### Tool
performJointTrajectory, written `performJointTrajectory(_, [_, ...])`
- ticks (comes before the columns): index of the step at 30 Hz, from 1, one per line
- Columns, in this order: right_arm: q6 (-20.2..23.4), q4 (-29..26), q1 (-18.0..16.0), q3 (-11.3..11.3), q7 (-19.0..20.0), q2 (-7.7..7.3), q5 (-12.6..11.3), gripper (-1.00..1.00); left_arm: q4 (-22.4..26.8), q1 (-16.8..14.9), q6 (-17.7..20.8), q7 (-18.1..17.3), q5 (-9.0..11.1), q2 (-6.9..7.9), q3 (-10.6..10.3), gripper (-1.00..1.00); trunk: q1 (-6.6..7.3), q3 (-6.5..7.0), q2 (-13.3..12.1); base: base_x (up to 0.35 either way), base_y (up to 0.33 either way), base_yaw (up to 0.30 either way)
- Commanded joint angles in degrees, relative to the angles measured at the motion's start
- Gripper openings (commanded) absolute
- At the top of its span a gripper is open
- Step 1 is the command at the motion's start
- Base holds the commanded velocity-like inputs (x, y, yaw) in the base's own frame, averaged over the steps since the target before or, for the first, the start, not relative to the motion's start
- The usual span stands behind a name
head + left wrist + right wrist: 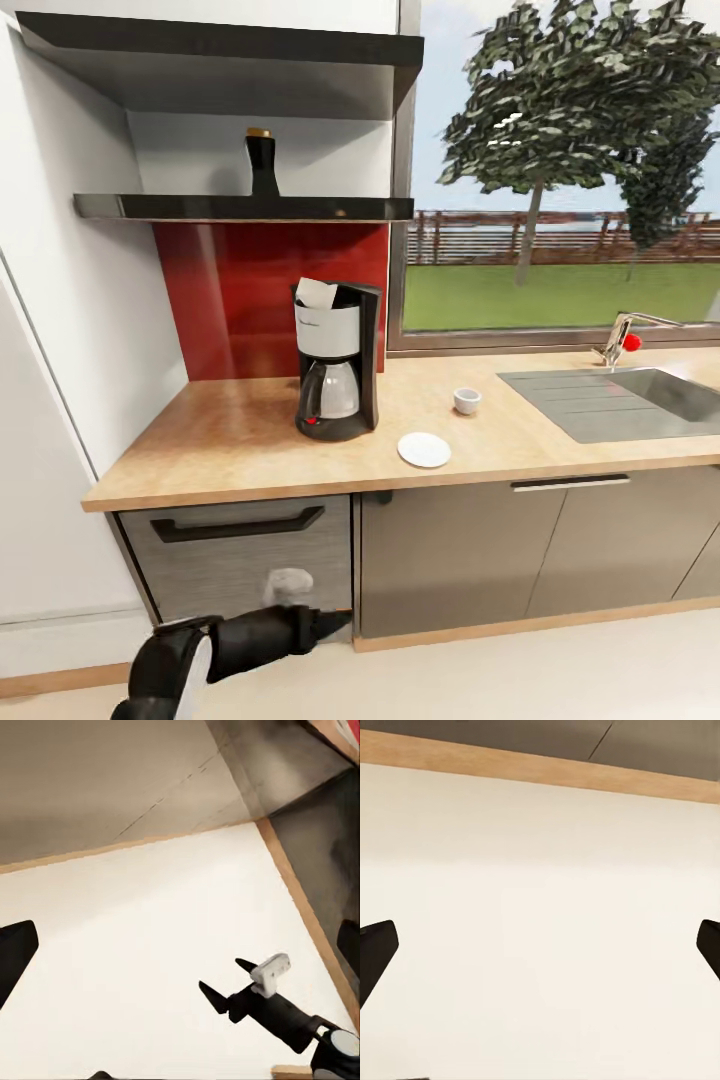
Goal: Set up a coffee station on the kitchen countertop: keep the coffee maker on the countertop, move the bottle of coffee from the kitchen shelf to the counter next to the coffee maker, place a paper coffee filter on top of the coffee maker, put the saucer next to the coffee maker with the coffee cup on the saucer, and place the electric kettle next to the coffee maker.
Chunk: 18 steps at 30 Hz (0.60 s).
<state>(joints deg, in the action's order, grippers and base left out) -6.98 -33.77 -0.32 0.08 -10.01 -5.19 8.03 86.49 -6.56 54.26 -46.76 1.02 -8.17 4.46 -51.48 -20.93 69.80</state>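
- Pale floor fills the ground below both wrist cameras; the right gripper hangs over it with fingertips spread wide, nothing between them.
- Left gripper likewise open and empty above the floor; its view also catches the other arm's gripper with jaws parted.
- Head view: left arm low before the dark grey cabinet fronts.
- Kitchen countertop – open room left of the coffee maker; a white paper coffee filter stands in its top.
- Saucer near the front edge; coffee cup apart, behind it; steel sink further right.
- Bottle of coffee – dark, gold-capped, upright on the kitchen shelf.
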Motion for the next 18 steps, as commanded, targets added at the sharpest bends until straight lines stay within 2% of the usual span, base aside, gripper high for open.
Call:
performJointTrajectory(1, [-0.05, -0.03, -0.03, 0.01, -0.27, -0.01, 0.58, 1.00, 0.90, -6.47, 1.45, -1.40, 1.24, -1.83, -0.31, 1.00, 0.00, -0.08, 0.05, 0.000, 0.000, 0.000])
performJointTrajectory(2, [-0.05, -0.04, -0.03, 0.01, -0.27, -0.03, 0.58, 1.00, 1.06, -9.92, 1.74, -1.74, 2.86, -1.83, -1.12, 1.00, 0.00, -0.08, 0.05, 0.000, 0.000, 0.000])
performJointTrajectory(3, [-0.05, -0.05, -0.03, 0.01, -0.27, -0.04, 0.58, 1.00, 1.09, -11.79, 1.84, -1.85, 3.87, -1.83, -1.63, 1.00, 0.00, -0.08, 0.05, 0.000, 0.000, 0.000])
performJointTrajectory(4, [-0.05, -0.08, -0.03, 0.01, -0.27, -0.06, 0.58, 1.00, 0.78, -17.80, 2.05, -2.03, 7.46, -1.83, -3.17, 1.00, 0.00, -0.08, 0.05, 0.000, 0.000, 0.000])
performJointTrajectory(5, [-0.05, -0.07, -0.03, 0.01, -0.27, -0.07, 0.58, 1.00, 0.30, -21.97, 2.12, -2.04, 9.91, -1.83, -3.89, 1.00, 0.00, -0.08, 0.05, 0.000, 0.000, 0.000])
performJointTrajectory(6, [-0.05, -0.07, -0.03, 0.01, -0.27, -0.07, 0.58, 1.00, -1.29, -30.15, 2.20, -1.98, 13.82, -1.83, -4.64, 1.00, 0.00, -0.08, 0.05, 0.000, 0.000, 0.000])
performJointTrajectory(7, [-0.05, -0.07, -0.03, 0.01, -0.27, -0.07, 0.58, 1.00, -1.93, -32.15, 2.21, -1.95, 14.43, -1.83, -4.75, 1.00, 0.00, -0.08, 0.05, 0.000, 0.000, 0.000])
performJointTrajectory(8, [-0.05, -0.07, -0.03, 0.01, -0.27, -0.08, 0.58, 1.00, -3.85, -36.72, 2.23, -1.92, 15.37, -1.83, -4.90, 1.00, 0.00, -0.08, 0.05, 0.000, 0.000, 0.000])
performJointTrajectory(9, [-0.05, -0.07, -0.03, 0.01, -0.27, -0.12, 0.58, 1.00, -7.66, -43.91, 2.24, -1.88, 16.25, -1.83, -5.01, 1.00, 0.00, -0.08, 0.05, 0.000, 0.000, 0.000])
performJointTrajectory(10, [-0.05, -0.07, -0.03, 0.01, -0.27, -0.13, 0.58, 1.00, -9.20, -46.41, 2.25, -1.88, 16.43, -1.83, -5.02, 1.00, 0.00, -0.08, 0.05, 0.000, 0.000, 0.000])
performJointTrajectory(11, [-0.05, -0.02, -0.03, 0.01, -0.27, -0.14, 0.58, 1.00, -12.55, -51.43, 2.25, -1.87, 16.70, -1.83, -5.06, 1.00, 0.00, -0.08, 0.05, 0.000, 0.000, 0.000])
performJointTrajectory(12, [-0.05, 0.00, -0.03, 0.01, -0.27, -0.15, 0.58, 1.00, -14.43, -54.00, 2.25, -1.85, 16.79, -1.83, -5.06, 1.00, 0.00, -0.08, 0.05, 0.000, 0.000, 0.000])
performJointTrajectory(14, [-0.07, 0.12, -0.03, 0.01, -0.27, -0.16, 0.58, 1.00, -22.47, -64.50, 2.24, -1.73, 17.02, -1.83, -5.04, 1.00, 0.00, -0.08, 0.05, 0.000, 0.000, 0.000])
performJointTrajectory(16, [-0.10, 0.14, -0.03, 0.01, -0.27, -0.16, 0.58, 1.00, -26.09, -69.58, 2.21, -1.68, 17.04, -1.83, -4.97, 1.00, 0.00, -0.08, 0.05, 0.000, 0.000, 0.000])
performJointTrajectory(18, [-0.11, 0.17, -0.03, 0.01, -0.27, -0.16, 0.58, 1.00, -31.46, -78.48, 2.19, -1.03, 17.07, -1.83, -4.61, 1.00, 0.00, -0.08, 0.05, 0.000, 0.000, 0.000])
